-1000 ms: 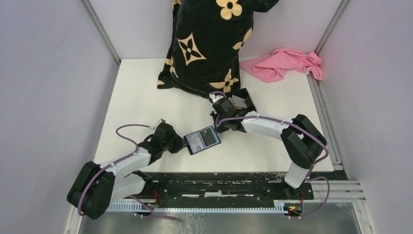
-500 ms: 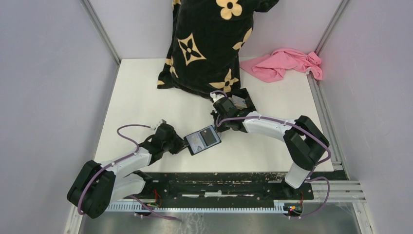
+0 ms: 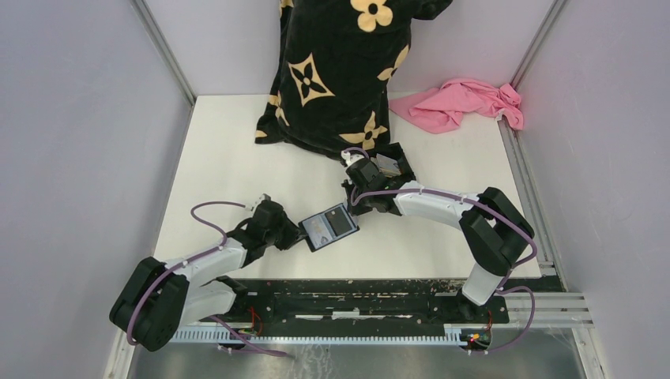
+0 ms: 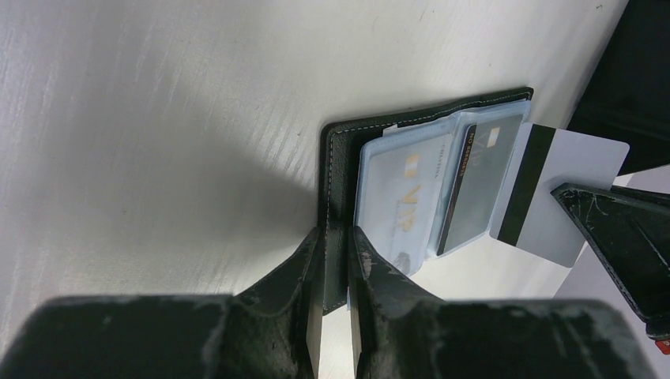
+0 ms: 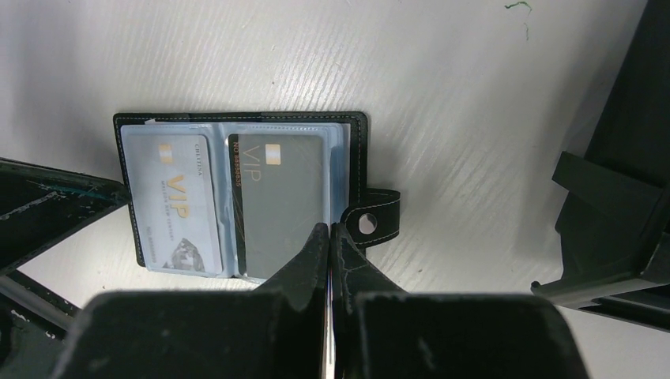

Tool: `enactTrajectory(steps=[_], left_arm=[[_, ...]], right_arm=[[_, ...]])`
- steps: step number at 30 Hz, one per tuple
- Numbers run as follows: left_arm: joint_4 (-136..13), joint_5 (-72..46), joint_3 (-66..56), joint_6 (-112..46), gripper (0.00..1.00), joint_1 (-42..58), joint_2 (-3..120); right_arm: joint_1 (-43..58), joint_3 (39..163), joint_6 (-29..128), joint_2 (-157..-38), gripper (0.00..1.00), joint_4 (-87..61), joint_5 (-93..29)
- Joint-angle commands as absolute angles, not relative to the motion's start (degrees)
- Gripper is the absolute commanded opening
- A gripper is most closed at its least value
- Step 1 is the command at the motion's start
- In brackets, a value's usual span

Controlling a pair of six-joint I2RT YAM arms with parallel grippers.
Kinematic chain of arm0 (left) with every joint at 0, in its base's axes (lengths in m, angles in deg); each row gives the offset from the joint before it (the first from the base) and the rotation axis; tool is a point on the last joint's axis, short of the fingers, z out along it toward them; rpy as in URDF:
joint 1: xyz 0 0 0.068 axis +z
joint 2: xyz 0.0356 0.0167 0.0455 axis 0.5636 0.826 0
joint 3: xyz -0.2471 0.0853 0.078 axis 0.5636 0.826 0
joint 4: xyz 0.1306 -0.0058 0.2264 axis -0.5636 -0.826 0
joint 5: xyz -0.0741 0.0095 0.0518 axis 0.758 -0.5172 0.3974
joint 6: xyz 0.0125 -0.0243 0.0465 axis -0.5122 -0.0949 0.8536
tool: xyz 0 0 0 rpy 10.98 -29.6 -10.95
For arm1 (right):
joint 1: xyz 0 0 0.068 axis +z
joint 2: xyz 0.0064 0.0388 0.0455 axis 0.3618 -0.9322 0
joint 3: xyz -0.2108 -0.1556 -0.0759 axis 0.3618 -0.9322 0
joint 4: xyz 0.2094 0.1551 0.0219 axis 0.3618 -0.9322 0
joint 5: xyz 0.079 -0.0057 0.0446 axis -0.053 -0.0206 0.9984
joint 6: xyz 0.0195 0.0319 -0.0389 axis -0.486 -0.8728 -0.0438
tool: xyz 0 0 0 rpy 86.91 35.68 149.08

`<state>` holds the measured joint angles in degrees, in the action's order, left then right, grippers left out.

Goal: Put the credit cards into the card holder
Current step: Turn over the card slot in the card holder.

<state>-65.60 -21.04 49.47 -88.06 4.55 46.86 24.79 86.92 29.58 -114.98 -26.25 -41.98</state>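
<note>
White table (image 3: 237,158): cards (image 5: 170,201) in card holder (image 5: 387,201)

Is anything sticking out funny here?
Yes. A white card with a black stripe pokes sideways out of the open card holder, seemingly only partly in, pinched by the right hand. The left hand is slightly open at the opposite edge.

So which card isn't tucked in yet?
The white card with the black stripe: the right fingers hold it sticking out past the card holder, while the pale blue card and the grey card sit in pockets.

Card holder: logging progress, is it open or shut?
Open: the card holder is spread, both inner pockets showing cards.
</note>
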Motion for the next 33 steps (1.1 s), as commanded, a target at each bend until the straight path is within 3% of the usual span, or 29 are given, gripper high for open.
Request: enactTrajectory(steps=[1, 33], left_arm=[[-63.0, -21.4, 49.3, -86.8, 0.23, 4.1, 47.6], [-63.0, -21.5, 48.6, -86.3, 0.22, 3.8, 48.9]], right_arm=[[24.8, 86.5, 28.5, -113.7, 0.01, -24.1, -41.2], [22.8, 81.5, 30.8, -113.3, 0.01, -21.7, -42.4]])
